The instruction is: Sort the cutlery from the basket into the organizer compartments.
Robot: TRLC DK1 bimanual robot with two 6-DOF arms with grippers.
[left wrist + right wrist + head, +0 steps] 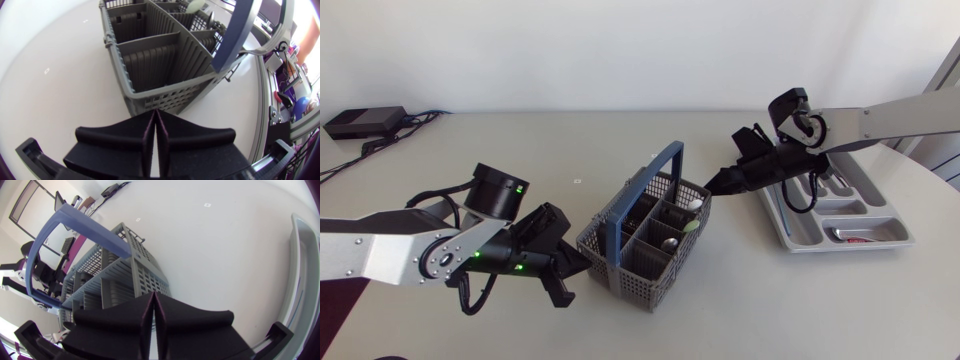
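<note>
Head view with two wrist views, read left to right: one black box point(364, 122) with cables at the table's far left corner; two arms, one basket, one organizer. The left gripper point(582, 260) point(156, 120) has its two fingers clenched together on nothing, tips just at the near wall of the grey cutlery basket point(620, 255) point(165, 97) point(125, 280). The basket stands mid-table, carries one blue handle point(235, 30) and is divided into several compartments; a spoon bowl point(672, 243) shows in one, and the remaining pieces are too small to count. The right gripper point(712, 185) point(154, 302), likewise clenched and empty, points at the basket's far right corner. The grey organizer point(895, 238) point(300, 270) lies at the right, part-covered by the right arm; one utensil point(850, 235) lies in its front compartment.
</note>
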